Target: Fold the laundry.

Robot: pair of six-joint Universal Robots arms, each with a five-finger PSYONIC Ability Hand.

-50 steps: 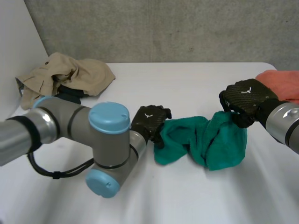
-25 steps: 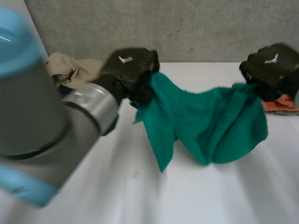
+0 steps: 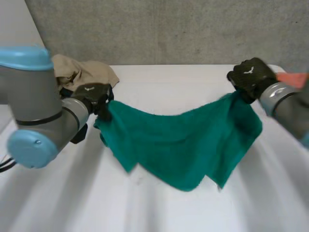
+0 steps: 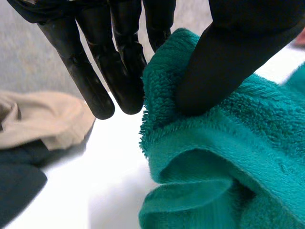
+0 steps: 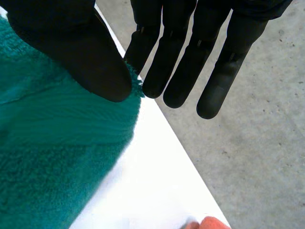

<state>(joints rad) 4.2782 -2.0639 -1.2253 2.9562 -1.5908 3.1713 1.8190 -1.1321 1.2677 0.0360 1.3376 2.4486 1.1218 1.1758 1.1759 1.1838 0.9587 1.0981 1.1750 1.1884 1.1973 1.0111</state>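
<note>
A green towel hangs spread between my two hands, its middle sagging and its lower edge near the white table. My left hand pinches the towel's left top corner. In the left wrist view the thumb presses the towel against a finger, while the other fingers stand straight beside it. My right hand holds the right top corner. In the right wrist view its thumb pinches the towel's edge against the nearest finger.
A tan garment lies heaped over a dark one at the table's back left, also seen past my left fingertips as tan cloth. An orange cloth lies at the right edge. Grey floor is beyond the table's edge.
The left hand closed on the towel. Both hands rose and drew apart, pulling the crumpled towel out into a spread, hanging sheet.
</note>
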